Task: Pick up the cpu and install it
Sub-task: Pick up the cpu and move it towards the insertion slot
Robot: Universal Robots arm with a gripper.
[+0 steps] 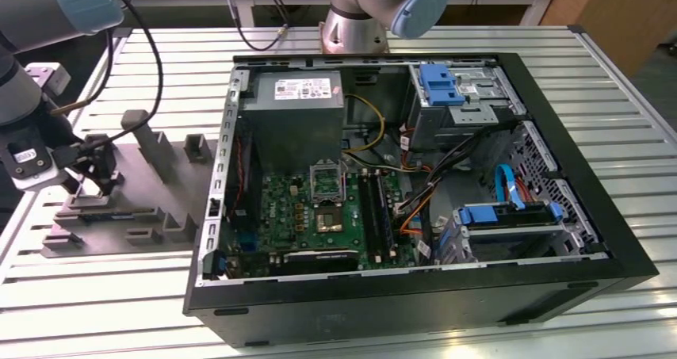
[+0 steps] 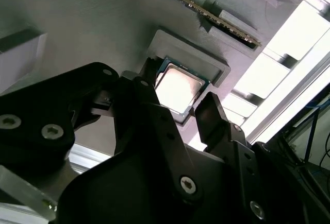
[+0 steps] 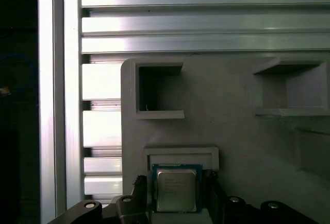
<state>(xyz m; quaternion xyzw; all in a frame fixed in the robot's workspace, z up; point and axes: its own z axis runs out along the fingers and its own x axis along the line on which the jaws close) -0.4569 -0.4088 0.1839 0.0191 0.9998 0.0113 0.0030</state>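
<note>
Cpu (image 3: pixel 176 190) lies flat in a framed square pocket of the grey tray (image 3: pixel 237 131) (raised blocks stand close around it). The gripper (image 2: pixel 178 98) hangs open, one finger on each side of the chip, holding nothing. The open computer case (image 1: pixel 423 311) sits just beside the tray, on the exterior view's right.

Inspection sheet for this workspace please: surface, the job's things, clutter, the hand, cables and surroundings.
Surface: slatted metal table, carrying a grey tray and an open computer case.
Job's things: chip lies flat in a recess of the tray; metal-framed socket sits on the board inside the case.
Clutter: thin circuit board stands in a slot of the tray near the chip.
Hand: hand is open over the tray, one finger on each side of the chip.
Cables: black cable hangs above the tray; coloured wires run inside the case.
Surroundings: second robot base stands behind the case.
</note>
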